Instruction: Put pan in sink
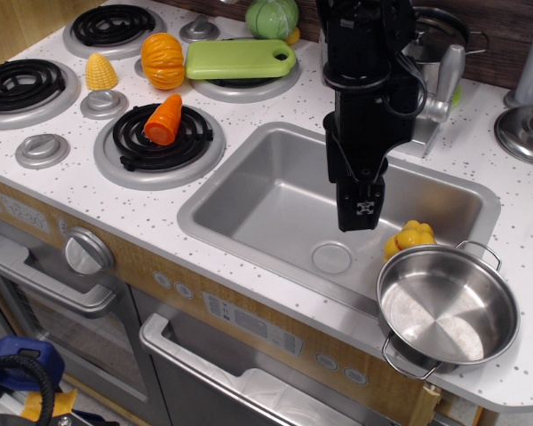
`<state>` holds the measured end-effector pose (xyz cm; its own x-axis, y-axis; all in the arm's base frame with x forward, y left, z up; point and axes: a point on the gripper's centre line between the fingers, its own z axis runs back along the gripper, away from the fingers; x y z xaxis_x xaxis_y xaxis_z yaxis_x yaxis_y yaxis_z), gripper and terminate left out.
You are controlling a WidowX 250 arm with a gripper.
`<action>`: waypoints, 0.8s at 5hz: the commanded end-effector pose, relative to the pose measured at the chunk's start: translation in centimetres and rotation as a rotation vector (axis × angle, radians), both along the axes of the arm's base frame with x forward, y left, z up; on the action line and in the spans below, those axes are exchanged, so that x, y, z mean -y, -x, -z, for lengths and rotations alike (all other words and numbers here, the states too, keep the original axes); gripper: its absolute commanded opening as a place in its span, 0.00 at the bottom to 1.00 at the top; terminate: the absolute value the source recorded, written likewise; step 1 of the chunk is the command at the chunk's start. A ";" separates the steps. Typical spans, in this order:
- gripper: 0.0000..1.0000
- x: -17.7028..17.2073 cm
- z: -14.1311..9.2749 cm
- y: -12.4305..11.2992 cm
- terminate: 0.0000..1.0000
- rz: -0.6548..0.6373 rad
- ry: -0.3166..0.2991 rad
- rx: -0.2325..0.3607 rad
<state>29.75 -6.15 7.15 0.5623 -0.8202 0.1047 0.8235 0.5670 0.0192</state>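
The pan [449,309], shallow, shiny steel with two wire loop handles, sits upright and empty on the white counter at the sink's front right corner, its rim overlapping the sink's edge. The sink [249,200] is a grey basin with a round drain [331,257]. My gripper [360,216] hangs on the black arm over the middle of the sink, pointing down, to the upper left of the pan and apart from it. It holds nothing. I see the fingers side-on, so the gap between them is hidden.
A yellow toy [409,237] lies in the sink's right corner beside the pan. A steel pot [444,40] and faucet [444,84] stand behind the sink, a steel lid [526,133] at far right. Burners hold an orange carrot [164,120] and a green board [238,59]; a pumpkin [163,60] and corn [100,71] stand between burners.
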 end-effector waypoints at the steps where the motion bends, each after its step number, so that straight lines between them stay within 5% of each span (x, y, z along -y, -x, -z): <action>1: 1.00 2.5 -0.7 0.2 0.00 -0.096 0.031 0.054; 4: 1.00 2.5 4.5 -0.1 0.00 -0.172 0.135 0.185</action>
<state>29.72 -9.00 1.34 0.6611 -0.6759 0.3258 0.7044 0.7087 0.0410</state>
